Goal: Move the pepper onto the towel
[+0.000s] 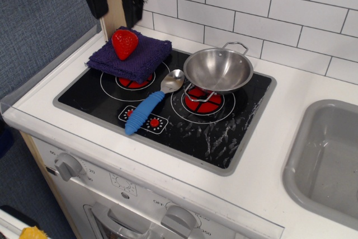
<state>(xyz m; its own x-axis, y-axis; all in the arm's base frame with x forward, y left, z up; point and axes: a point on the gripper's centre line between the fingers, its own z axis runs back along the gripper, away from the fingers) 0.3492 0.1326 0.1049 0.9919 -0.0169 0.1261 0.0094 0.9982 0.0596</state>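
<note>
The red pepper (125, 43) rests on the folded dark purple-blue towel (134, 59), which lies on the back left burner of the stove. My gripper (115, 8) hangs above and behind the pepper, near the top left of the view. Its two black fingers (135, 10) are spread apart and hold nothing. There is a clear gap between the fingertips and the pepper.
A blue-handled spoon (148, 108) lies on the cooktop (224, 132) in front of the towel. A steel pan (218, 71) sits on the right burner. A grey sink (327, 160) is at the right. A tiled wall runs behind.
</note>
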